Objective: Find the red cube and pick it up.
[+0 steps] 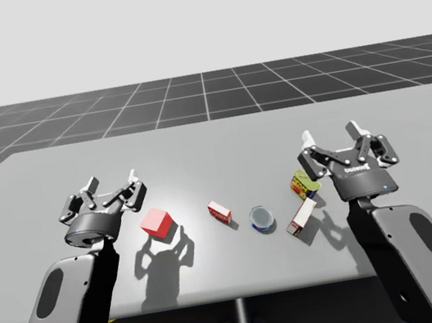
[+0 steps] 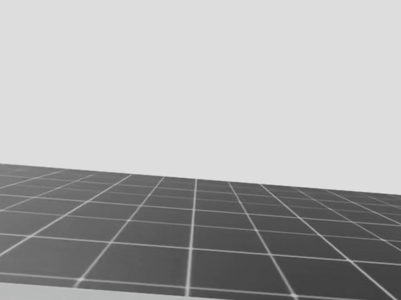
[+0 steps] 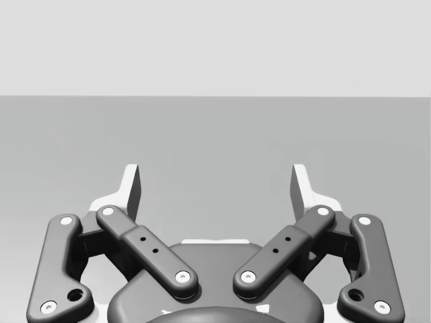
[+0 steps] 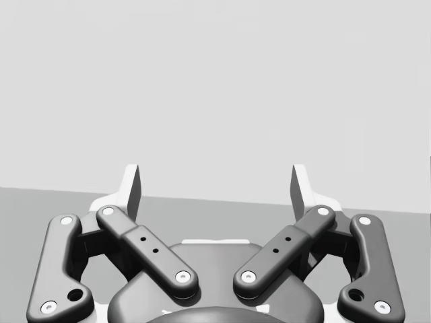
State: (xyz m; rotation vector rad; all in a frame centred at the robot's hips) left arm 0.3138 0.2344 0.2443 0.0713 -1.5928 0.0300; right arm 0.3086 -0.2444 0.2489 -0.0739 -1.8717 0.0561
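Nothing is grasped yet: the red cube [image 1: 156, 222] sits on the desk [image 1: 213, 141], untouched, just beside our left pincer [image 1: 112, 185] on its inner side. That pincer and our right pincer [image 1: 331, 135] hover empty, fingers spread apart. Reaching, closing and lifting are all left. Any print on the small red box [image 1: 219, 211] seems too small to read

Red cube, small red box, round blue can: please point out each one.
Red cube [image 1: 156, 219]: high view, its top face.
Small red box [image 1: 219, 211]: high view, its upper side.
Round blue can [image 1: 262, 217]: high view, its round top.
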